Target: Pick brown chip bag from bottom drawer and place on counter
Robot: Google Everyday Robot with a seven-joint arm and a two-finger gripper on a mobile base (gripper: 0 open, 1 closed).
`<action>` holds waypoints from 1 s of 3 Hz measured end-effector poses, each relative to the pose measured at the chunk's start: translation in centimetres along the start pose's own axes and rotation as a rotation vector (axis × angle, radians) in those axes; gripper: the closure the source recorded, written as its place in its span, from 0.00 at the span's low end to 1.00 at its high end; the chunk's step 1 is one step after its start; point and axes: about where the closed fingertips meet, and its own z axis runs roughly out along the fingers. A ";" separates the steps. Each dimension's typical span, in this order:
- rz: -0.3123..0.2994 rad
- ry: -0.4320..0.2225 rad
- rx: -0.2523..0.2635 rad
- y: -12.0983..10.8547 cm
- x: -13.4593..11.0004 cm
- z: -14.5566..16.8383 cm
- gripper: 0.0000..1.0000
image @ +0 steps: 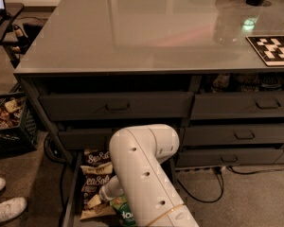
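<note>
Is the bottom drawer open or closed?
Open: the long dark grey bottom drawer is pulled out, brown chip bags showing inside; the robot's tool reaches into it.

We're seeing two crinkly dark-brown chip bags (95,159) lying one behind the other in the long dark-grey bottom drawer (68,207), which is sticking out below the glossy grey counter (146,27). The two-finger gripper (98,198) of the white plastic arm (146,174) is sitting over the nearer bag, w/ a green snack bag (127,215) just to its right.
</note>
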 end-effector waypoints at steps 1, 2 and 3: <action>0.015 0.033 0.024 -0.5 0.0 1.0 0.39; 0.015 0.033 0.024 -0.5 0.0 1.0 0.62; 0.015 0.033 0.024 -0.5 0.0 1.0 0.85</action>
